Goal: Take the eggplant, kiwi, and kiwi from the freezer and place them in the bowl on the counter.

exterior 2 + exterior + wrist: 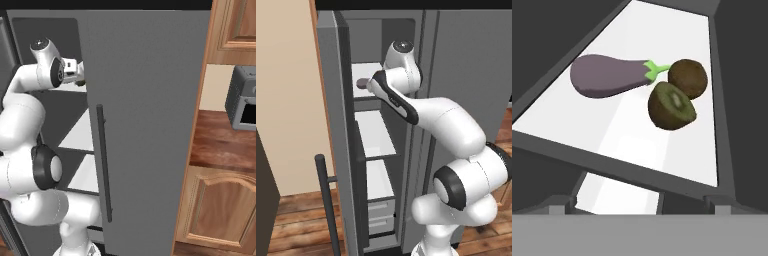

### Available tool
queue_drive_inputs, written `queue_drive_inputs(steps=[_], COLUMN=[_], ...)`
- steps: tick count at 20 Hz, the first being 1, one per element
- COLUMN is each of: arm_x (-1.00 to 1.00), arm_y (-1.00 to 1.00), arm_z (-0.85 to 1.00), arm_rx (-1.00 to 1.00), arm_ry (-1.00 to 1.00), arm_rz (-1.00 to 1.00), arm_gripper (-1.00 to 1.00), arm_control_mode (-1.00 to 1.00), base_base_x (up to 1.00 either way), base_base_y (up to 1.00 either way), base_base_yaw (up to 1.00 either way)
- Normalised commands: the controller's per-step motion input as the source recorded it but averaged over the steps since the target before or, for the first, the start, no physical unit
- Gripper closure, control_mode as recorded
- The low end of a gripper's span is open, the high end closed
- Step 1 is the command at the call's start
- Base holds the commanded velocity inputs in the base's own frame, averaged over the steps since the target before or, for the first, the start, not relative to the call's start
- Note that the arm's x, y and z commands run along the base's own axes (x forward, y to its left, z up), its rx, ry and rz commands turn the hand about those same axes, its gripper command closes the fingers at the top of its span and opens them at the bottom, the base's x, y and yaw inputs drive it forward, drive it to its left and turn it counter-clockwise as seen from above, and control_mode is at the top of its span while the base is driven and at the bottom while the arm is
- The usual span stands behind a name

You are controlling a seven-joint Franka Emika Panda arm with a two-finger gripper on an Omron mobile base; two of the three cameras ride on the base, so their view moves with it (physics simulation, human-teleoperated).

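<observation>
A: Freezer (341, 125), door open. Upper white shelf (627, 125)?
B: One eggplant (609, 76); stem cap touching whole kiwi (688, 77). Cut kiwi (671, 106) just beside both, nearer the shelf's front edge.
A: Tool (367, 84)?
B: At that shelf's mouth, fingers spread wide, pinching nothing, apart from the eggplant.

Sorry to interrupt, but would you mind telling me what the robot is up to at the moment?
The white arm is reaching into the open freezer, toward an upper white shelf. On that shelf lie the eggplant and two kiwis, bunched together, one of them cut with its green flesh showing. The tool is open and holds nothing; none of the three has been picked up yet. A toaster oven sits on the wooden counter to the right.
</observation>
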Motion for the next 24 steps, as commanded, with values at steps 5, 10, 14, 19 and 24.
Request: queue_drive_inputs(steps=[5, 10, 14, 19, 24], arm_x=[0.43, 0.25, 0.15, 0.23, 0.29], arm_y=[0.00, 0.00, -0.03, -0.11, -0.20], arm_z=[0.00, -0.06, -0.09, -0.21, -0.24], arm_rx=[0.00, 0.00, 0.00, 0.00, 0.00], arm_ry=[0.03, 0.00, 0.00, 0.00, 0.00], arm_rz=[0.00, 0.00, 0.00, 0.00, 0.00], arm_gripper=[-1.00, -1.00, -1.00, -1.00, -1.00], arm_control_mode=[-1.00, -1.00, -1.00, -1.00, -1.00], base_base_x=[0.00, 0.00, 0.00, 0.00, 0.00], base_base_y=[0.00, 0.00, 0.00, 0.00, 0.00], base_base_yaw=[0.00, 0.00, 0.00, 0.00, 0.00])
